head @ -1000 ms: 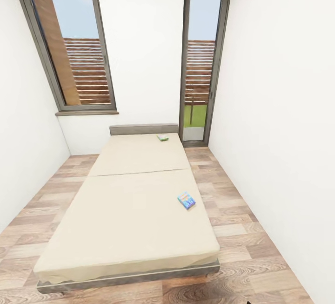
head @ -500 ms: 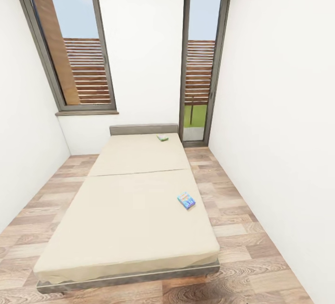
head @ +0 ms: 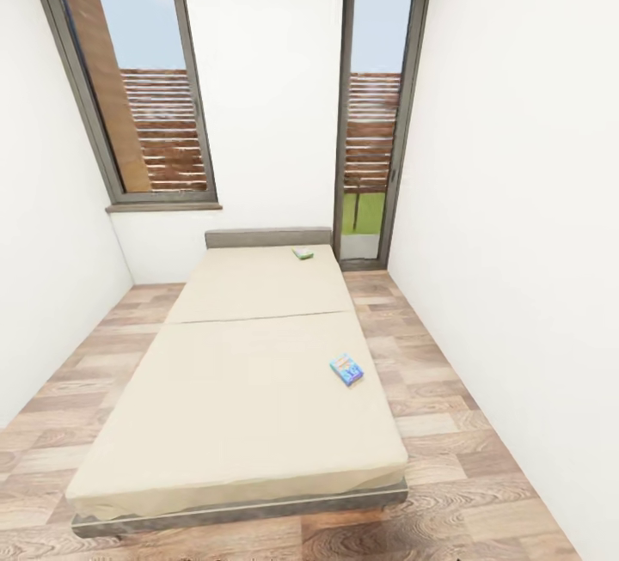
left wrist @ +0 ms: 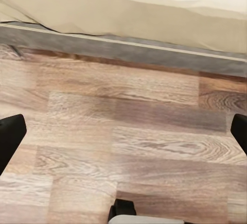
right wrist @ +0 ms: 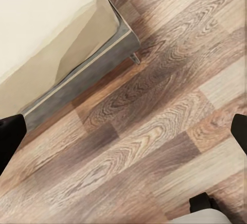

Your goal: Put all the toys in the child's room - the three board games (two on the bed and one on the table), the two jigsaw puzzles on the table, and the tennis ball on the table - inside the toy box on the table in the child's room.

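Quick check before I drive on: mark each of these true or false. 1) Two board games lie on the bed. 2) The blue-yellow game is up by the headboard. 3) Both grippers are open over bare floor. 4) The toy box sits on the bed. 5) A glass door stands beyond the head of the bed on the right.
1) True: a blue-yellow board game and a white-green board game lie on the bed.
2) False: it lies on the near half, close to the right edge; the white-green one is by the headboard.
3) True: left gripper and right gripper have fingers spread over floor planks.
4) False: the mattress carries just the two games.
5) True: the glass door.
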